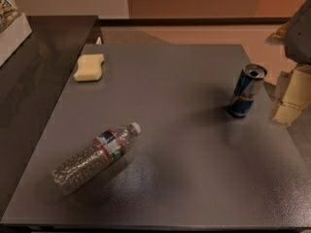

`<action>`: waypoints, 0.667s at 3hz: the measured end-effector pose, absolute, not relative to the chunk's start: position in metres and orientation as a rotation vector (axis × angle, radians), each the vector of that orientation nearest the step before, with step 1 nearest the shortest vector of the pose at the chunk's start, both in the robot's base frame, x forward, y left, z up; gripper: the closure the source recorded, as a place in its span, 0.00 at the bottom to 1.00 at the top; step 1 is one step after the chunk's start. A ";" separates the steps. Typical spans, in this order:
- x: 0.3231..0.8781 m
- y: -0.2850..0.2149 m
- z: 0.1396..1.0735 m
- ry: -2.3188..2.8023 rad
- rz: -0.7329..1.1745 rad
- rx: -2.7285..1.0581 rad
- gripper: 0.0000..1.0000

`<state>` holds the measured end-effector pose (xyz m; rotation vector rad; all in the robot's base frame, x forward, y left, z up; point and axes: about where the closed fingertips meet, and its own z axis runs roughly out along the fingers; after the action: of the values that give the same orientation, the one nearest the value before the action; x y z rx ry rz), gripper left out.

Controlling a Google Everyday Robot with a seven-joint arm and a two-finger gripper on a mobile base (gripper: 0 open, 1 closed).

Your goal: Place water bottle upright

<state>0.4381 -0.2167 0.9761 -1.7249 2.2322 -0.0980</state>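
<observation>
The water bottle (95,157) lies on its side on the grey table (194,178), at the front left. It is clear and ribbed, with a red, white and blue label band, and its white cap points to the back right. My gripper (290,100) is at the right edge of the view, cream-coloured under a grey arm part, beyond the table's right side. It is far from the bottle and holds nothing that I can see.
A blue-and-silver drink can (247,91) stands upright at the right, close to my gripper. A yellow sponge (89,67) lies at the back left. A dark counter (34,76) adjoins the table on the left.
</observation>
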 end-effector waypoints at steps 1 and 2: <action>0.438 -0.217 0.976 2.232 -0.098 -1.725 0.00; 0.442 -0.193 0.977 2.143 -0.091 -1.817 0.00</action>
<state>0.4425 -0.1929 0.9771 -1.8169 2.1427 -0.0909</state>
